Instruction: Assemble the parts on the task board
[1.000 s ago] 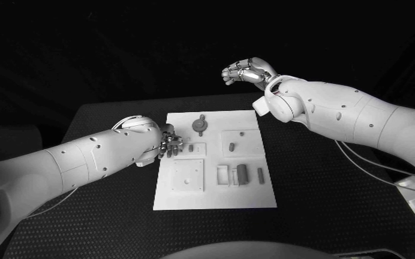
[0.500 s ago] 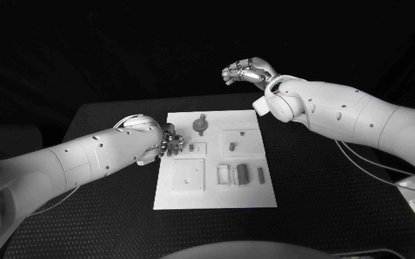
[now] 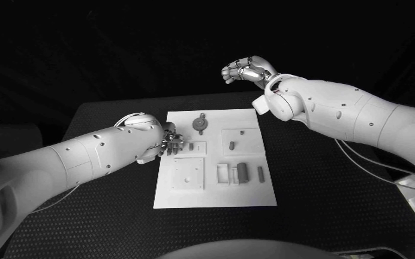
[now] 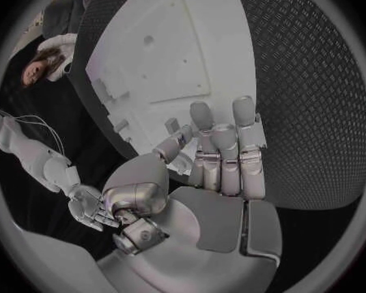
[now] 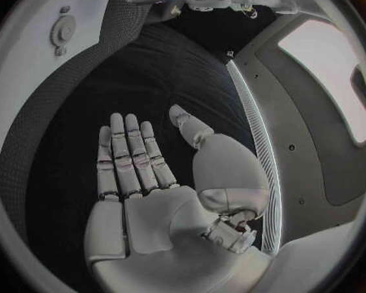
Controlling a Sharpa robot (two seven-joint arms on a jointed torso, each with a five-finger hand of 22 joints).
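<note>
I see the task board lying flat in the middle of the black worktop. My left hand sits low at the board's left edge beside a small part; its fingers look curled and drawn together, though I cannot tell whether they touch anything. My right hand hangs raised beyond the far edge of the worktop, partly open, holding nothing. Other parts lie on the board's right half.

black textured table, dark surroundings
</note>
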